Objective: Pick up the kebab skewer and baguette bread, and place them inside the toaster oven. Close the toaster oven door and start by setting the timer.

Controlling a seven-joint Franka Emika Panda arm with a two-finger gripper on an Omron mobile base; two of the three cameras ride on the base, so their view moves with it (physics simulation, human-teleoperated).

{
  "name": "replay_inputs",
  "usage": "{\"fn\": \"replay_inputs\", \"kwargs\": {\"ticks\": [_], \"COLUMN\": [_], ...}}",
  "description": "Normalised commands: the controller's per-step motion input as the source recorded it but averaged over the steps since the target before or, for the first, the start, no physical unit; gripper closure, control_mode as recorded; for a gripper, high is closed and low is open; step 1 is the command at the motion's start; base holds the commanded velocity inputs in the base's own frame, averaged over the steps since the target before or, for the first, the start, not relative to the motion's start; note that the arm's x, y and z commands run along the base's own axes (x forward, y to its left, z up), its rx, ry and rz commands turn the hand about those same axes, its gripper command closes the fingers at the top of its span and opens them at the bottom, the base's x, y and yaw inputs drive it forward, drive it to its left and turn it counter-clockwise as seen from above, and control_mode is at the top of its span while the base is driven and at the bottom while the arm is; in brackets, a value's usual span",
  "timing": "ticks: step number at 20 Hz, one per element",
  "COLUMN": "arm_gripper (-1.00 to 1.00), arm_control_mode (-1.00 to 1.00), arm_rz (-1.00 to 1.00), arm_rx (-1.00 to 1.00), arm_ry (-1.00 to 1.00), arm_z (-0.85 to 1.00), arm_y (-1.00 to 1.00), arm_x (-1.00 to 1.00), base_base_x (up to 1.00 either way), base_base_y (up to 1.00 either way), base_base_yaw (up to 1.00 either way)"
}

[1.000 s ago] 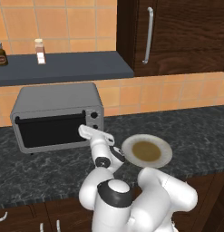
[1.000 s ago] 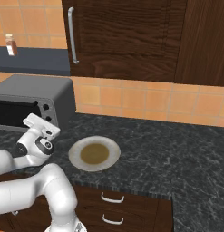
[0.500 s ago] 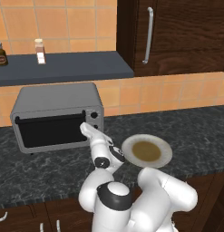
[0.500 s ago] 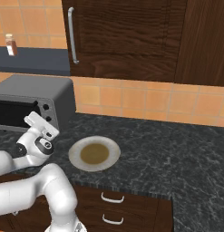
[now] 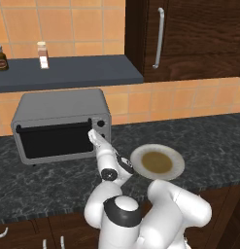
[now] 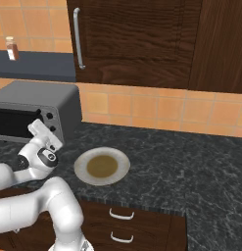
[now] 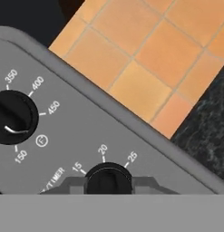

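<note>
One timer knob (image 7: 108,178) half cut off below.

One toaster oven (image 5: 60,124) stands on the counter (image 5: 199,136), with one door (image 5: 54,140) on its front. Right of the toaster oven lies one plate (image 5: 157,162). On the shelf (image 5: 68,73) above the toaster oven stand two containers: one bottle (image 5: 42,54) and one dark jar (image 5: 0,57). The hand view shows two knobs on the toaster oven: one temperature knob (image 7: 12,117) and one timer knob (image 7: 108,178).
</note>
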Motion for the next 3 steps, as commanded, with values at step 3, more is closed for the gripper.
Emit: {"fn": "replay_inputs", "kwargs": {"ticks": [3], "arm_gripper": [1.0], "arm_control_mode": [-1.0], "arm_rz": [-0.15], "arm_rx": [0.24], "arm_ry": [0.0], "arm_z": [0.0], "arm_y": [0.01], "arm_x": [0.0], "base_base_x": [0.0], "base_base_y": [0.0], "base_base_yaw": [0.0]}}
